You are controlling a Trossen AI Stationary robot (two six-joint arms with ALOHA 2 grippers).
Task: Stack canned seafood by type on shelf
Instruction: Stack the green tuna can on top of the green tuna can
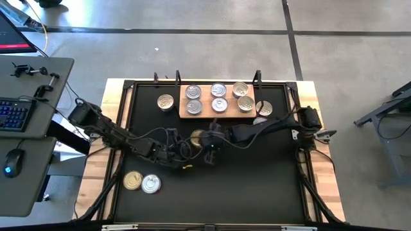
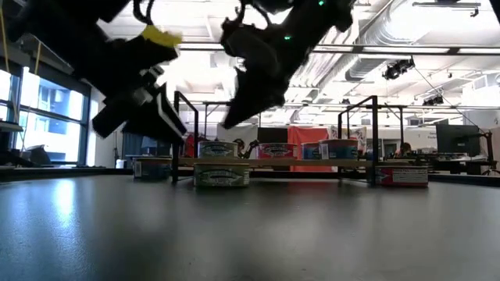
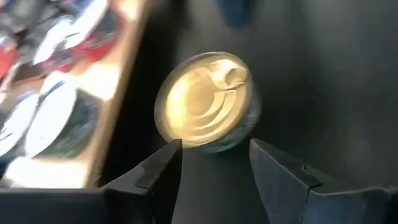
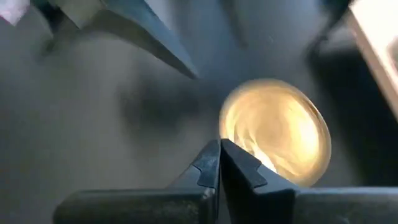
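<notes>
Black matting (image 1: pixel 257 186) covers your table, with the pale wooden shelf board (image 1: pixel 182 113) at its far edge carrying six silver-lidded round tins (image 1: pixel 219 90) (labels too blurred to read). Your left gripper (image 3: pixel 214 163) hovers with fingers spread just short of a gold-lidded round tin (image 3: pixel 205 99) lying on the mat near the shelf. Your right gripper (image 4: pixel 219 163), fingers pressed together and empty, hangs beside that same tin.

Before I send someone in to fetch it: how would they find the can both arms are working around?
Start at the pale wooden shelf at the black mat's far edge. Just in front of it, between the left pincer and right pincer, sits a gold-lidded can. It stands alone there; the shelf's cans have silver lids.
</notes>
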